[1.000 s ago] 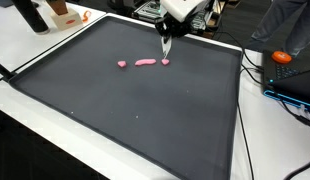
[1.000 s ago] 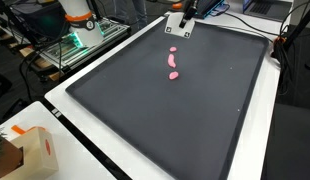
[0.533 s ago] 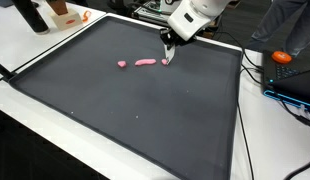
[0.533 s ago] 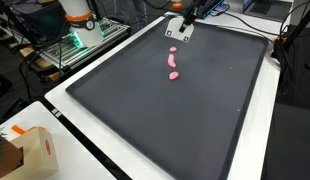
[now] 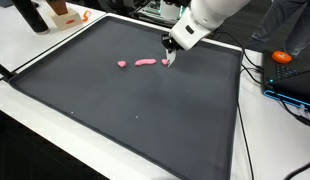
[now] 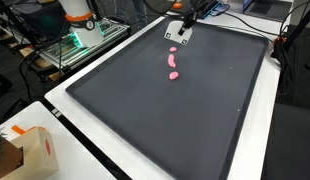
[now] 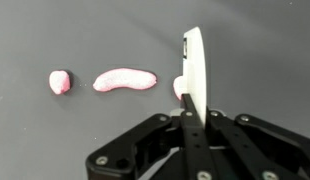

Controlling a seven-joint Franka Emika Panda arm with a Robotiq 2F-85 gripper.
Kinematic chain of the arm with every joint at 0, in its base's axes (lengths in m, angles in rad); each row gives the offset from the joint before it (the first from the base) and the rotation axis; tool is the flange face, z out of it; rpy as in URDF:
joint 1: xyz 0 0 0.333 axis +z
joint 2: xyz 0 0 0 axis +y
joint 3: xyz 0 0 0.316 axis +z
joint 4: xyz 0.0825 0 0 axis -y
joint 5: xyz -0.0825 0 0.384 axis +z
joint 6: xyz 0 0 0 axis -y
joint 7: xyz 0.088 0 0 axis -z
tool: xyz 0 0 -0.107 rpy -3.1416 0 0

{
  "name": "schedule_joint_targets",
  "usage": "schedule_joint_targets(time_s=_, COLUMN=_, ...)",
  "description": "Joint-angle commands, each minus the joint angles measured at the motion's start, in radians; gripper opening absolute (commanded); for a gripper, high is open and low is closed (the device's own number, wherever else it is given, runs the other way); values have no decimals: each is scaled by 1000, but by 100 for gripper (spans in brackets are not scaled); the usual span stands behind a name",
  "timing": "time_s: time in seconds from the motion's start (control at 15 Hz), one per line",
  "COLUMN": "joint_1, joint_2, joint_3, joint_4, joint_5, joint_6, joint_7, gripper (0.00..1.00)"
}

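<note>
Three pink dough-like pieces lie in a row on a black mat (image 5: 145,120): a small lump (image 7: 59,82), a long piece (image 7: 124,79) and a third lump (image 7: 178,88) partly hidden. My gripper (image 7: 187,112) is shut on a thin white flat tool (image 7: 193,62), seen edge-on in the wrist view. The tool's tip rests at that third lump (image 5: 165,61). In both exterior views the gripper (image 5: 171,44) (image 6: 179,30) hangs over the far end of the row, with the tool (image 5: 167,54) slanting down from it.
An orange object (image 5: 283,57) and cables lie beyond the mat's edge beside a blue device (image 5: 295,88). A cardboard box (image 6: 30,150) sits on the white table near one corner. An orange-and-white machine (image 6: 75,12) stands at the back.
The arm has swung and tilted, and the gripper has come down slightly. The tool tip now sits at the end lump. The pink pieces have not visibly moved.
</note>
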Motion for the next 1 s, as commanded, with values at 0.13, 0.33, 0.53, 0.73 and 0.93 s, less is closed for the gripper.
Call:
schedule_joint_targets(time_s=0.13, joint_1=16, joint_2=39, joint_3=-9, joint_4=40, joint_5=-12, joint_6=-50, joint_7=16, gripper=1)
schedule_joint_targets(time_s=0.33, joint_1=12, joint_2=51, joint_3=-9, joint_4=56, joint_5=-5, joint_6=-60, joint_7=10, gripper=1)
schedule_joint_targets(time_s=0.53, joint_1=7, joint_2=63, joint_3=-13, joint_4=86, joint_5=1, joint_6=-73, joint_7=5, gripper=1)
schedule_joint_targets(time_s=0.73, joint_1=-3, joint_2=76, joint_3=-16, joint_4=126, joint_5=16, joint_6=-92, joint_7=-6, gripper=1)
schedule_joint_targets(time_s=0.93, joint_1=-16, joint_2=88, joint_3=-19, joint_4=169, joint_5=38, joint_6=-102, joint_7=-18, gripper=1)
